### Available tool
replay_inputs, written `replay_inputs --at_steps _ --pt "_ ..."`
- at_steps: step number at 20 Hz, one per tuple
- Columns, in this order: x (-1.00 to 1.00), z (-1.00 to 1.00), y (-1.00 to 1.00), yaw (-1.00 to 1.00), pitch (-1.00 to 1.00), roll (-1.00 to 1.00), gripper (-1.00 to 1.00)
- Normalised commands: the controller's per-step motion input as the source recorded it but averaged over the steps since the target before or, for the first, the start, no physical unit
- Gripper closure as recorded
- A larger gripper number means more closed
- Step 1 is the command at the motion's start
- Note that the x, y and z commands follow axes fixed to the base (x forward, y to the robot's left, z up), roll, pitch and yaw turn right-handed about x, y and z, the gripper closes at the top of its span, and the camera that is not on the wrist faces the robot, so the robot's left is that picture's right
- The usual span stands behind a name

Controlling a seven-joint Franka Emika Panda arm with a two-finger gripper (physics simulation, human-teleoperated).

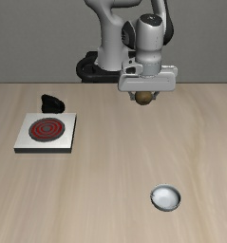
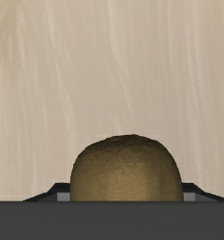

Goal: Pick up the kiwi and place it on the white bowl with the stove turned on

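Kiwi (image 1: pixel 141 97) sits pinched between the fingers of the gripper (image 1: pixel 143 92), near the far edge of the table (image 1: pixel 115 180) in the exterior view. The arm (image 1: pixel 115 33) rises from its dark base (image 1: pixel 89 68), folds forward at the top, and drops its wrist straight down, so the hand hangs vertical with its grey cross-piece level. I cannot tell whether the fruit touches the wood or hangs just above it.

From the kiwi, the stove (image 1: pixel 47 132) lies at about eight o'clock, well apart, and its ring glows red. A black knob (image 1: pixel 53 101) sits at the stove's twelve o'clock, just beside its far edge. The white bowl (image 1: pixel 166 197) lies at about five o'clock from the kiwi, well apart and with nothing in it.

In the wrist view, the kiwi (image 2: pixel 125 171) bulges up as a brown, rough dome between the fingers (image 2: pixel 61 196), whose grey tips press against it from either side. Pale wood grain of the table (image 2: pixel 104 66) runs beyond the fruit.
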Motion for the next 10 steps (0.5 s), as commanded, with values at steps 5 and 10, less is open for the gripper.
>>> replay_inputs --at_steps 5,10 --pt "0.20 0.00 1.00 0.00 0.00 0.00 1.00" --pt "1.00 0.00 0.00 0.00 0.00 0.00 1.00"
